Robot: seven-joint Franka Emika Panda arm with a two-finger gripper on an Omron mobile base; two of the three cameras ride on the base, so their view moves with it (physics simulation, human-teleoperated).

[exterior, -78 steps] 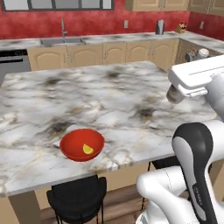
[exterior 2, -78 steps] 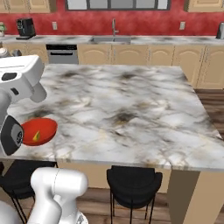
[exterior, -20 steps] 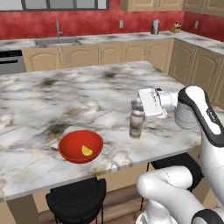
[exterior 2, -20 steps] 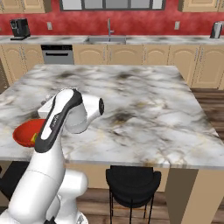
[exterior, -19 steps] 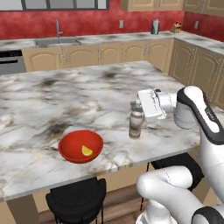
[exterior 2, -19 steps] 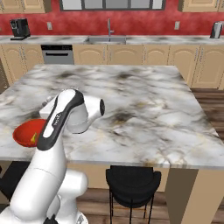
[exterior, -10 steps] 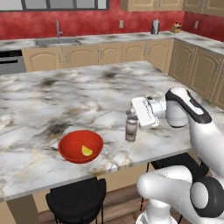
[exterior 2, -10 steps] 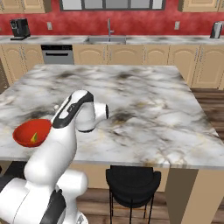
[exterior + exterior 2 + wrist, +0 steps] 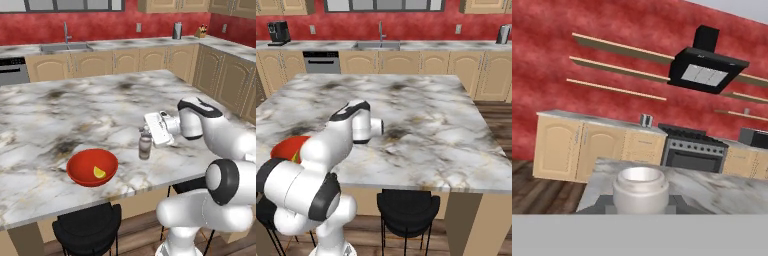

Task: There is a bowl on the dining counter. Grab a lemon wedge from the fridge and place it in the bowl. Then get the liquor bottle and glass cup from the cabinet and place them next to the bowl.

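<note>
Marble dining counter (image 9: 60, 107), liquor bottle (image 9: 145, 145) upright, neck up

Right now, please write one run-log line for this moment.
end effector: shut on liquor bottle | bottle: upright on dining counter, right of bowl | lemon wedge: in bowl

You are looking at a home kitchen (a rendered one): red walls, light-wood panelled cabinets (image 9: 125, 61) along the wall counters, and a sink with a tall tap (image 9: 65, 47) set beside a steel dishwasher (image 9: 321, 62). A big marble-topped island surface (image 9: 75, 107) fills the middle, with black stools (image 9: 406, 206) tucked under its edge. From the hand view you see a stove (image 9: 693, 146) beneath a black range hood (image 9: 706, 65) and open wooden wall shelves (image 9: 614, 67).
</note>
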